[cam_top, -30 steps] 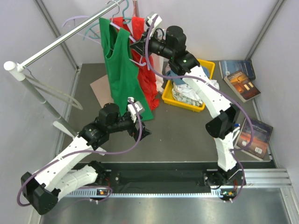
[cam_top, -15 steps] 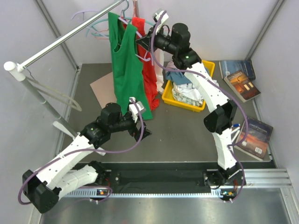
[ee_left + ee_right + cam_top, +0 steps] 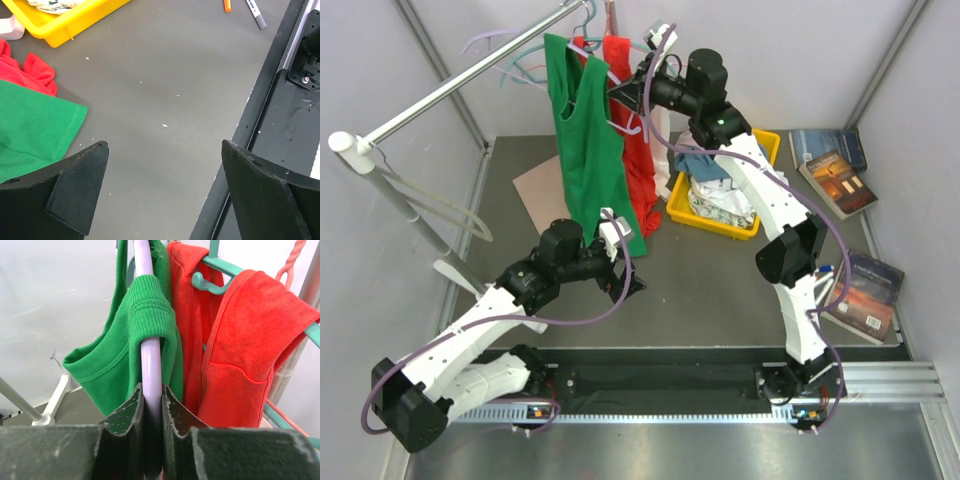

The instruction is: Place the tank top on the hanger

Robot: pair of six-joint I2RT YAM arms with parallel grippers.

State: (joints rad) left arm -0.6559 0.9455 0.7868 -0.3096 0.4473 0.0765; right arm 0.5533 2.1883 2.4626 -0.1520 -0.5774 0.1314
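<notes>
The hanger [image 3: 151, 360] is clamped between the fingers of the right gripper [image 3: 152, 390]. Just beyond the fingertips, a strap of the tank top [image 3: 145, 310] is draped over it. To the right of those fingers, the longer tank top [image 3: 240, 350] is hung on a second hanger [image 3: 220, 270]. At the left gripper [image 3: 164, 147], the tank top's hem is found beside the left finger, a bin [image 3: 75, 22] beyond it, and two pens [image 3: 255, 15] beyond the right finger, on the table [image 3: 165, 85].

The tank top [image 3: 150, 310] covers a stretch of the hanger [image 3: 151, 365].
</notes>
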